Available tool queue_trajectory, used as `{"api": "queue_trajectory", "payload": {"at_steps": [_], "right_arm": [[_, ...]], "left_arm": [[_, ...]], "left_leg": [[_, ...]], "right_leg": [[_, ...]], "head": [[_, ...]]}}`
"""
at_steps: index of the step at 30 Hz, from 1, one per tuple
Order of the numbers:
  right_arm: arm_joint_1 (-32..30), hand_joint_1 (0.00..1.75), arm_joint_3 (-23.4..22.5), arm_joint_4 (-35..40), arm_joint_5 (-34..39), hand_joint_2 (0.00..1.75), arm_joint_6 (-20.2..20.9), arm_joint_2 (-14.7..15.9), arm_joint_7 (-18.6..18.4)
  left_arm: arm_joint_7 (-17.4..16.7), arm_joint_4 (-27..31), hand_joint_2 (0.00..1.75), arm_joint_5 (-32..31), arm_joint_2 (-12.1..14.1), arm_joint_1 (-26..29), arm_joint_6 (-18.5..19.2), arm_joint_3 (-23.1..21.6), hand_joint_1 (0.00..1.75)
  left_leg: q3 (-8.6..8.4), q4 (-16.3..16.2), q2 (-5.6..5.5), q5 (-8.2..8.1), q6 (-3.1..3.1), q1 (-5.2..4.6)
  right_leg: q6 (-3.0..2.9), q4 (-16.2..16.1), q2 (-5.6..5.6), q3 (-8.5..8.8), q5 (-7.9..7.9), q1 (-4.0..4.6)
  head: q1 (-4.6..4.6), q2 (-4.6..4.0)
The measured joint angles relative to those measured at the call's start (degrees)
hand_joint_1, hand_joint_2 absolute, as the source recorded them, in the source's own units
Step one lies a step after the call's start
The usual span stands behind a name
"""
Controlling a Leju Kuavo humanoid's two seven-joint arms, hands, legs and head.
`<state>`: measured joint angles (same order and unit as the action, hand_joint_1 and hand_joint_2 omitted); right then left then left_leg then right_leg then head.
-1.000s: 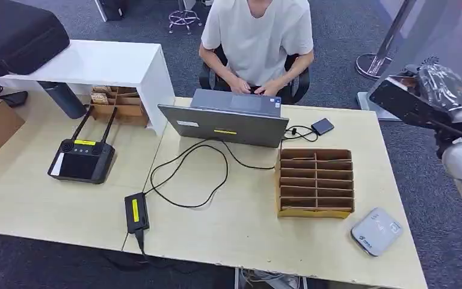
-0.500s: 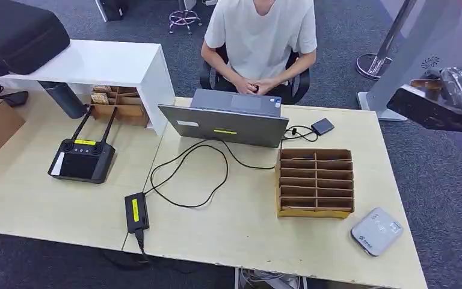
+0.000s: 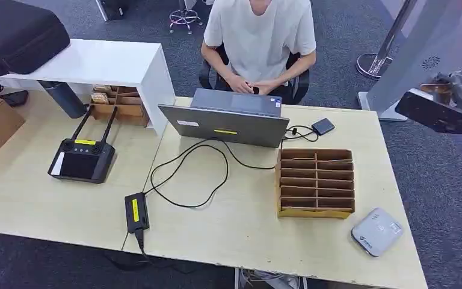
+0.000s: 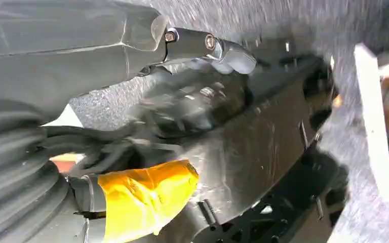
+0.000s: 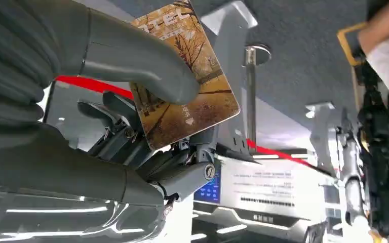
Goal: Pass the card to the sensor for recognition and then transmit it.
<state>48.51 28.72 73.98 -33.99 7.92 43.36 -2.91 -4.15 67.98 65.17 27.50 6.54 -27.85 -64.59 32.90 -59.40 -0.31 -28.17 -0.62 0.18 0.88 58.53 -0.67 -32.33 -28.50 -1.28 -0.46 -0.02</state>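
Holding the card (image 5: 185,76) up off the table, my right hand (image 5: 131,101) has it pinched: the thick grey thumb presses across the printed face while the darker fingers (image 5: 116,136) back it from behind. Most of the card sticks out past the thumb, with its lower corner free beyond the fingers. It carries a brown autumn-tree picture and some lettering I cannot read.

From the head view I see the right hand (image 3: 457,99) raised at the right edge, off the table's side and above the grey carpet, well apart from the sensor (image 3: 377,231). That sensor, a small pale grey box, lies flat near the table's (image 3: 246,235) front right corner, just beside the cardboard divider box (image 3: 316,182).

My left hand (image 4: 182,101) appears in its own wrist view, blurred; its finger and yellow-taped thumb look stretched out and apart.

Across the table a person (image 3: 258,42) in a white shirt sits at a laptop (image 3: 228,120), hands on its far edge. A black remote controller (image 3: 82,159) rests on the left table.
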Motion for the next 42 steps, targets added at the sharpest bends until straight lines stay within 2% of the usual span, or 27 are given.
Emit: {"api": "queue_trajectory", "payload": {"at_steps": [3,7,8,9,12,15,19,21,30,37,42], "right_arm": [[1.22,1.75,1.46,0.66,1.54,1.75,5.14,2.03,-0.57],[7.37,1.75,7.27,1.14,7.75,1.75,17.57,6.17,-1.8],[9.74,1.75,9.98,1.55,10.57,1.75,21.65,7.36,-3.03],[11.5,1.75,12.65,2.3,13.24,1.75,24.04,8.64,-3.94],[13.49,1.75,20.58,5.81,18.56,1.75,22.4,13.03,-6.4],[13.55,1.75,26.11,8.29,20.73,1.75,20.29,16.03,-7.41],[13.47,1.75,31.77,11.02,23.94,1.75,19.64,20.17,-7.3],[13.46,1.75,33.77,11.97,24.96,1.75,19.44,21.18,-7.34],[14.1,1.75,38.8,14.1,27.45,1.75,19.42,25.07,-7.02],[15.18,1.75,40.88,15.0,29.23,1.75,20.71,26.5,-7.06],[14.73,1.75,42.93,16.17,31.19,1.75,19.15,27.68,-7.91]], "left_arm": [[1.85,7.16,1.75,2.8,3.28,0.83,-0.09,-1.44,0.0],[6.57,10.66,1.75,9.31,5.59,1.13,0.46,-4.22,0.0],[8.34,10.92,1.75,12.54,5.94,1.13,0.33,-5.11,0.0],[10.04,10.97,1.75,15.34,6.05,1.1,0.24,-5.6,0.0],[14.42,10.95,1.75,21.27,5.88,0.28,0.92,-7.82,0.0],[16.0,10.95,1.75,23.96,5.7,-0.43,0.92,-9.58,0.0],[16.11,10.42,1.75,24.75,5.57,-0.54,2.2,-10.36,0.0],[15.78,9.55,1.75,24.75,5.24,-0.79,3.19,-10.36,0.0],[14.43,3.43,1.75,24.75,2.95,-1.74,6.03,-10.34,0.0],[13.88,0.96,1.75,24.75,1.9,-2.11,7.19,-10.34,0.0],[13.14,-0.83,1.75,24.75,1.07,-3.1,8.15,-10.34,0.0]], "left_leg": [[0.0,0.01,0.04,0.0,0.0,-0.02],[0.07,0.01,-0.01,0.01,0.0,-0.03],[0.02,0.0,0.01,0.01,-0.01,-0.03],[0.0,0.0,0.03,0.01,-0.01,-0.03],[0.03,0.0,-0.12,0.01,-0.01,0.01],[0.03,-0.01,-0.09,0.01,0.0,-0.02],[0.05,0.0,-0.08,0.0,0.01,-0.02],[0.04,0.0,-0.07,-0.01,0.01,-0.02],[0.01,0.0,-0.02,0.0,0.01,-0.01],[0.0,0.0,0.02,0.0,0.01,-0.01],[0.0,0.0,0.02,0.0,0.01,-0.01]], "right_leg": [[0.0,0.0,0.04,-0.04,0.0,-0.02],[0.0,0.01,-0.04,-0.05,0.01,-0.03],[-0.01,0.0,0.01,-0.07,0.01,-0.04],[-0.01,-0.01,0.03,-0.08,0.01,-0.03],[0.01,-0.06,-0.16,0.02,-0.01,0.0],[0.01,-0.06,-0.12,-0.01,0.0,-0.02],[0.02,-0.09,-0.08,-0.02,0.0,-0.02],[0.02,-0.09,-0.06,-0.02,0.0,-0.01],[0.01,-0.07,0.0,-0.01,0.01,-0.01],[0.01,-0.08,-0.01,-0.02,0.01,-0.01],[0.01,-0.08,0.0,-0.02,0.01,-0.01]], "head": [[0.0,-0.02],[0.02,0.0],[-0.02,0.0],[-0.02,-0.02],[0.0,-0.02],[-0.02,-0.02],[0.0,-0.02],[0.02,-0.02],[0.0,-0.02],[0.02,-0.02],[0.02,-0.02]]}}
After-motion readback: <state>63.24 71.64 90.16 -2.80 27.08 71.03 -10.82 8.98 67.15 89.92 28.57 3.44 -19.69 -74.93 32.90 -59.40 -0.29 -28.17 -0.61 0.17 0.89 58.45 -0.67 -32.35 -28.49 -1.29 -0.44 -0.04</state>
